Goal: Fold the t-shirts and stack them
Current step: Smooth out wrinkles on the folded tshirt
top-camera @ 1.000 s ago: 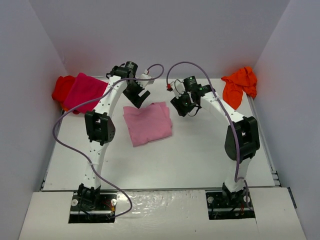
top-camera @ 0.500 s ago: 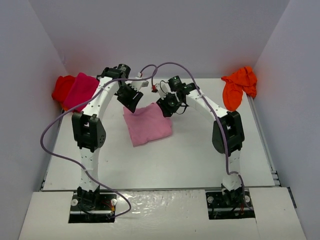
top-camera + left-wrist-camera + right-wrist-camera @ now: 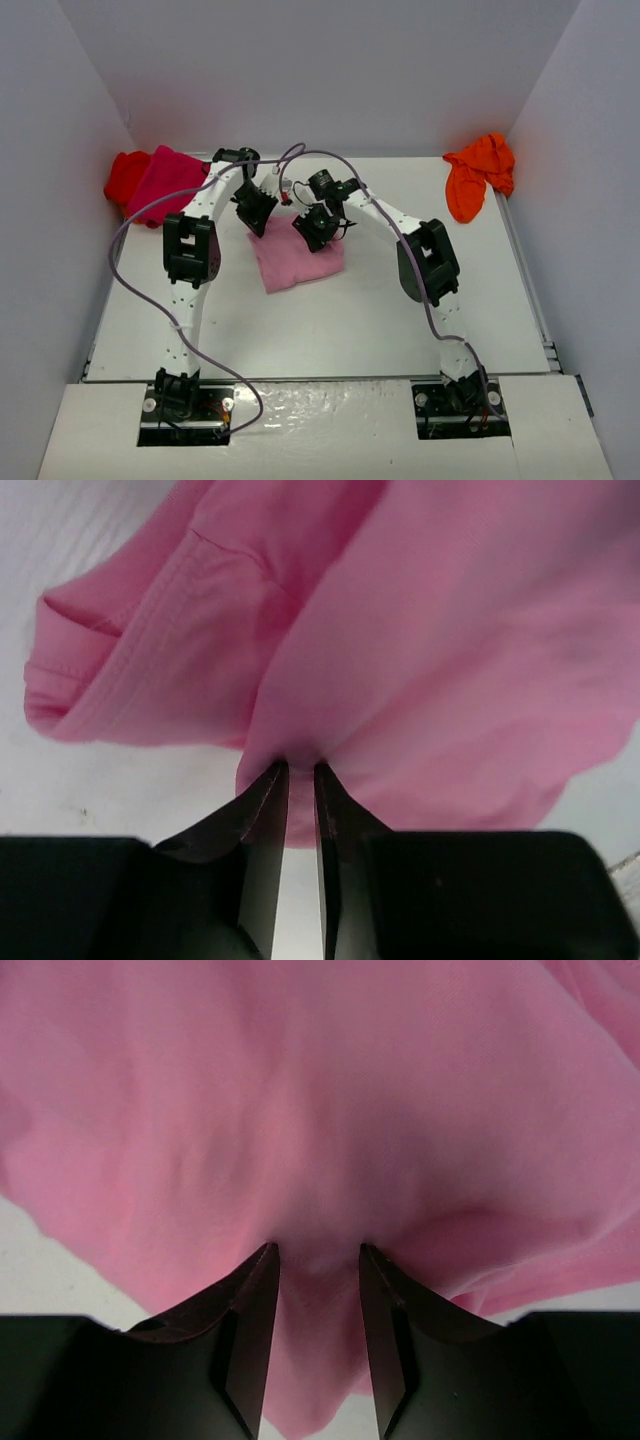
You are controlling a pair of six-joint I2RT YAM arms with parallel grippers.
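From above, the light pink t-shirt (image 3: 300, 262) lies partly folded in the middle of the table (image 3: 400, 320). The left gripper (image 3: 255, 212) and the right gripper (image 3: 311, 228) are both down on its far edge, one near each corner, probably so that the edge can be lifted evenly for the next fold. The magenta t-shirt (image 3: 165, 180) and the red t-shirt (image 3: 122, 175) sit together at the far left, and the orange t-shirt (image 3: 476, 172) is crumpled at the far right, well apart. In the left wrist view the fingers (image 3: 262, 825) are nearly together, pinching a thin fold of pink cloth at its edge. In the right wrist view the fingers (image 3: 252, 1320) stand wider, clamped on a thicker bunch of the same shirt.
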